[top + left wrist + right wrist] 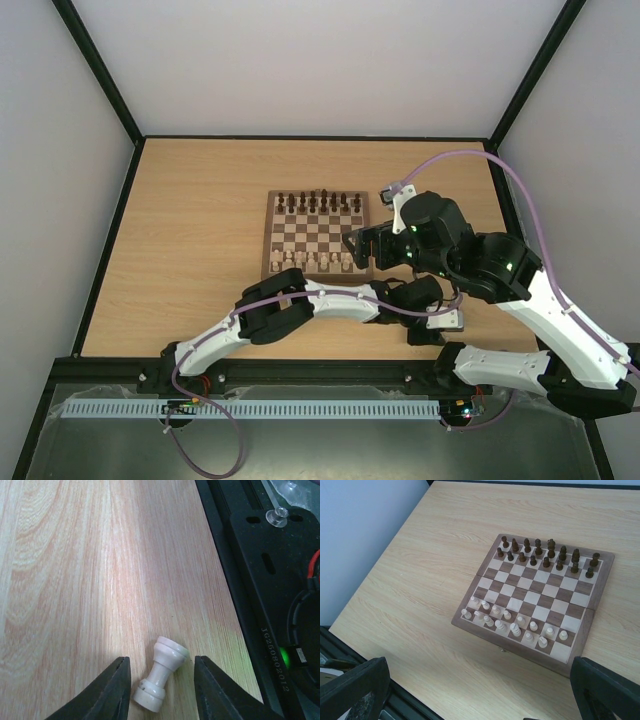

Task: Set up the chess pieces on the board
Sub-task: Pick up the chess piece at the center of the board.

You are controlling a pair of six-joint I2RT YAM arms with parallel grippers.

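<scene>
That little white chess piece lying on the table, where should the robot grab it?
By its narrow waist, coming down from above. The chess piece lies on its side with flared ends, so fingers closing across the waist likely won't slip off. The open left end effector flanks it.

Table [190,250] left of board [316,235] open; right arm [470,255] perhaps overhangs board.

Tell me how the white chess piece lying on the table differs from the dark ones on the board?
The small cream chess piece lies on its side; the dark brown chess pieces stand upright. The cream one rests on the wooden table; the brown ones on the checkered wooden board. The cream one is alone; the brown ones stand in two rows. Both are chess pieces.
</scene>
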